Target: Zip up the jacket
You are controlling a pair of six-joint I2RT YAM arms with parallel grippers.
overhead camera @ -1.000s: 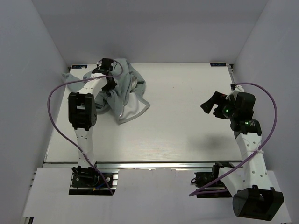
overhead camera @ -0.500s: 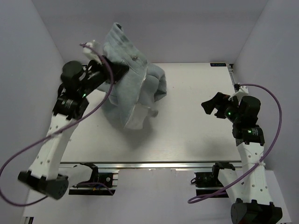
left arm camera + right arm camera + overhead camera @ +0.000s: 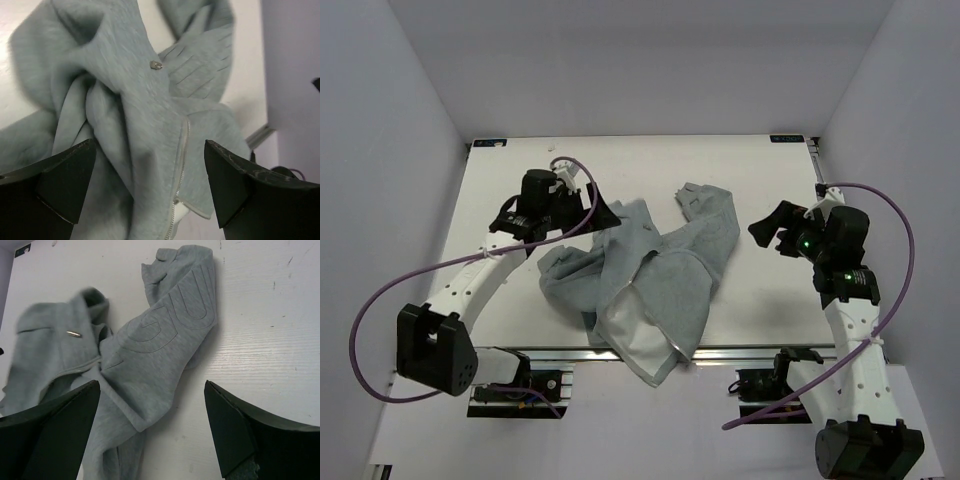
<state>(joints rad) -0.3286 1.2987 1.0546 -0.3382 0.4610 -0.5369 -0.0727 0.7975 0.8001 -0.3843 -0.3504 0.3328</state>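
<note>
The grey-green jacket [image 3: 660, 270] lies crumpled in the middle of the table, its white lining [image 3: 640, 335] showing where a flap hangs over the near edge. My left gripper [image 3: 610, 217] is open at the jacket's left upper edge, holding nothing. In the left wrist view the jacket [image 3: 130, 110] fills the space between the fingers [image 3: 65, 175], with the light zipper [image 3: 182, 150] and a metal snap [image 3: 156, 64] showing. My right gripper [image 3: 772, 232] hangs open just right of the jacket. Its wrist view looks down on the jacket [image 3: 150, 340], embossed with letters.
The white table [image 3: 770, 170] is boxed in by pale walls at the back and both sides. A metal rail [image 3: 740, 352] runs along the near edge. Purple cables loop off both arms.
The left arm lifted the jacket out of the back left corner, swung it toward the middle and let go. The jacket now lies spread further right and nearer. The right arm barely moved.
</note>
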